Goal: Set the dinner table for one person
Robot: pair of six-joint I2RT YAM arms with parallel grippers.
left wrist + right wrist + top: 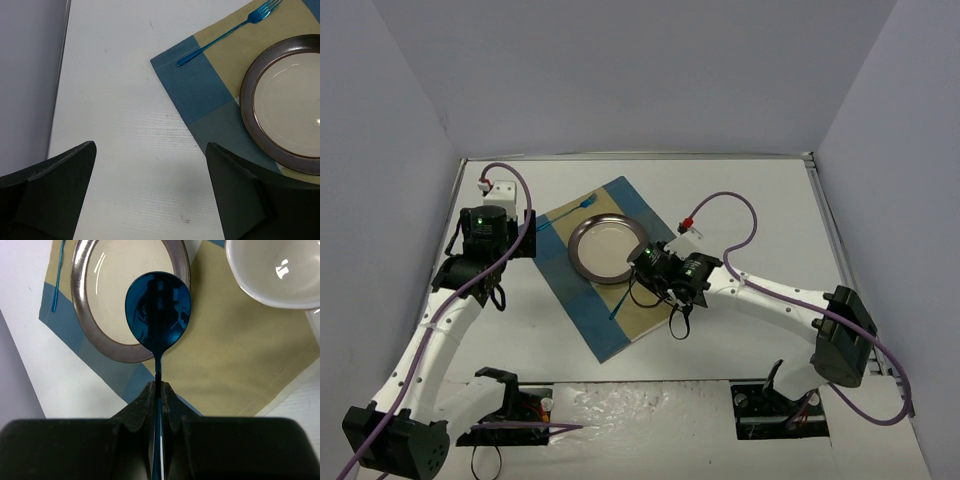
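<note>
One broad white desk (760,200) fills the floor of the scene, running from the arm bases out to the far wall. Everything else sits near its middle. A blue-and-tan mat (582,305) lies there at an angle, with a dark-rimmed plate (610,250) on it and a blue fork (565,212) on the mat's far-left side, just clear of the plate.

The right hand (158,390) is clamped on the handle of a blue spoon (158,307), fingers pressed together around it. In the wrist view the spoon's head hangs in front of the plate's near rim, and I cannot tell whether it touches. A white bowl (270,270) sits close by on the tan cloth. The left hand (151,150) is off the mat's left edge over bare desk, its fingers wide apart and holding nothing.

The step in hand looks like laying the spoon on the mat, on the side of the plate opposite the fork. To do it well:
- Move the spoon sideways off the rim before going down.
- Line it up with the mat's edge.
- Keep it out of the gap by the bowl.
- Lower until the head rests on the cloth.
- Only then let the fingers part, and lift straight up so the handle is not dragged.
</note>
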